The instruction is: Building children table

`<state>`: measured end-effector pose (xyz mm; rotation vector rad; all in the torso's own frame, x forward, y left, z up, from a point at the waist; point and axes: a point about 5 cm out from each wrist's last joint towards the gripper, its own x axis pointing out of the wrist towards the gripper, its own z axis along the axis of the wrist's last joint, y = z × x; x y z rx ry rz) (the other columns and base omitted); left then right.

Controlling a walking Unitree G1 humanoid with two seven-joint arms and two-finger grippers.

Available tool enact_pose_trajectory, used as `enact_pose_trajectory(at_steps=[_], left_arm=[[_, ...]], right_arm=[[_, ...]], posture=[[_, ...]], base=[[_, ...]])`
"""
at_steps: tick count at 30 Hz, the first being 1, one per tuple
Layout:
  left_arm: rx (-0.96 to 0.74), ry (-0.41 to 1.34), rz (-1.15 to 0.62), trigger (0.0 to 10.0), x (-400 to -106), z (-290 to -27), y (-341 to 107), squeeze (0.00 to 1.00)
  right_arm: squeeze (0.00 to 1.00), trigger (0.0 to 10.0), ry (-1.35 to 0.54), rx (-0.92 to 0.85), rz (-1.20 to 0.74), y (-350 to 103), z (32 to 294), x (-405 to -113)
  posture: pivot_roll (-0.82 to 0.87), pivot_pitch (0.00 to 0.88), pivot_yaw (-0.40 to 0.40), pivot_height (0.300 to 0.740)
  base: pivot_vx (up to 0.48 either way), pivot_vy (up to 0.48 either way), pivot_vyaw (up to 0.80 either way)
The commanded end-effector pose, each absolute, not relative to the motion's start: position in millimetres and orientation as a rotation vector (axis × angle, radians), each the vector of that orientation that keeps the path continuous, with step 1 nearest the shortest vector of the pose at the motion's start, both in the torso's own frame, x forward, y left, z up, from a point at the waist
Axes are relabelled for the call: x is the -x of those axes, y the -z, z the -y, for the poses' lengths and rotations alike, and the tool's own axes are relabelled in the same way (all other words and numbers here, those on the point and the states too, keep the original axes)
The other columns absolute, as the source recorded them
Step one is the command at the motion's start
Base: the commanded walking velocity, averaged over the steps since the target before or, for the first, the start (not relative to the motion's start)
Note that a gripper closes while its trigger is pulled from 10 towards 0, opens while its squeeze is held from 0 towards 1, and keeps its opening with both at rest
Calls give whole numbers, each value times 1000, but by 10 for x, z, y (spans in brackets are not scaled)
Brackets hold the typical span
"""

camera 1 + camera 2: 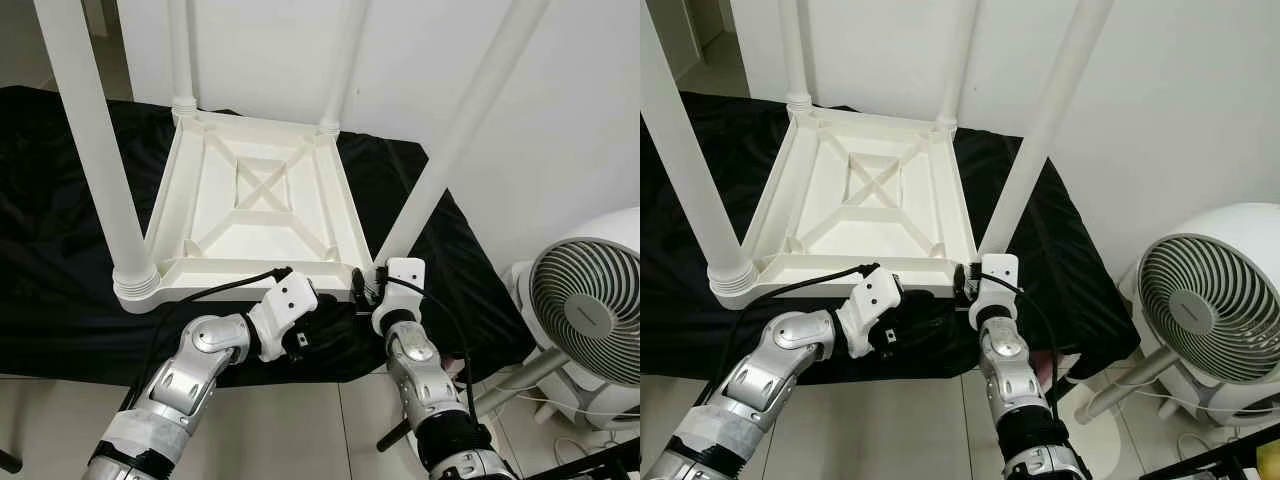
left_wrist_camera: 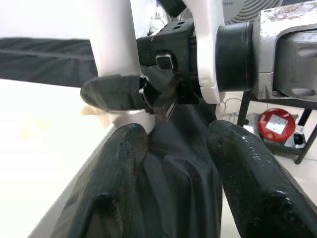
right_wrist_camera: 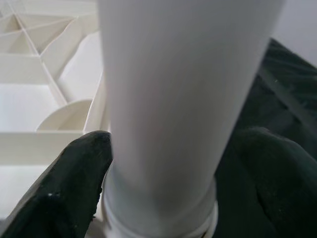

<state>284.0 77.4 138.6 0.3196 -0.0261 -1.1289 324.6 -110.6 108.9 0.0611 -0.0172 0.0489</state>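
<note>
A white plastic children's table top (image 1: 262, 205) is lying upside down on a black cloth-covered surface (image 1: 60, 230), its ribbed underside facing up and four white plastic tube legs rising from its corners.

The near right white tube leg (image 1: 455, 140) is standing straight like the others, and it looks seated in its corner socket. If it is being twisted or pushed at an angle, it could jam crooked, pop out, or lever the light table top sideways across the slippery cloth. A white floor fan (image 1: 590, 310) is standing near the surface on the right, where a falling leg could strike it.

The right gripper (image 3: 163, 163) is sitting at the base of that leg, its two black fingers widely spread on either side of the tube, the left-hand pad pressing the plastic just above the collar. The left gripper (image 2: 176, 163) is hovering just beside it at the table's near edge, its fingers moderately parted with just black cloth between them, one of them lying along the white edge.
</note>
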Motion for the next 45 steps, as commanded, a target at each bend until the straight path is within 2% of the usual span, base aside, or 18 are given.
enact_pose_trajectory(at_steps=[1,2,3,4,12,16,25,28,29,34,38,45], left_arm=[[-334,1017,53,10000,-2919,-795,-1412,0],[-326,979,54,10000,-2961,-826,-1421,0],[-326,979,54,10000,-2961,-826,-1421,0],[-335,938,55,10000,-3004,-857,-1428,0],[-378,844,45,10000,-3110,-929,-1423,0],[-508,704,-55,10000,-3271,-1062,-1260,0],[-487,533,-132,10000,-3460,-1192,-1227,0],[-472,558,-81,10000,-3463,-1149,-1304,0],[-454,630,-40,10000,-3418,-1090,-1354,0],[-457,703,-5,10000,-3365,-1044,-1376,0],[-328,870,65,10000,-3195,-908,-1462,0],[-259,781,68,10000,-3270,-925,-1513,0]], right_arm=[[1000,10000,-42,-67,27,-1096,1159,-3205],[741,10000,-52,-52,48,-1105,1180,-3155],[741,10000,-52,-52,48,-1105,1180,-3155],[0,10000,-70,-55,64,-1104,1204,-3100],[0,10000,-121,-67,127,-1115,1331,-2926],[0,10000,-140,-73,126,-1084,1422,-2828],[0,10000,-108,-97,124,-1078,1470,-2762],[0,10000,-109,-105,128,-1080,1472,-2751],[0,10000,-112,-100,123,-1064,1483,-2739],[0,10000,-115,-96,117,-1051,1498,-2730],[0,10000,-122,-90,109,-1034,1518,-2727],[0,10000,-122,-89,106,-1032,1511,-2723]], posture=[[90,0,-161,740],[89,0,-162,740],[89,0,-162,740],[87,0,-162,740],[76,0,-157,740],[60,0,-148,740],[42,0,-133,740],[41,0,-129,740],[41,0,-128,740],[43,0,-128,740],[51,0,-133,740],[54,0,-138,740]], base=[[0,0,0],[0,0,0],[0,0,0],[0,0,0],[0,0,0],[0,0,0],[0,0,0],[0,0,0],[0,0,0],[0,0,0],[0,0,0],[0,0,0]])
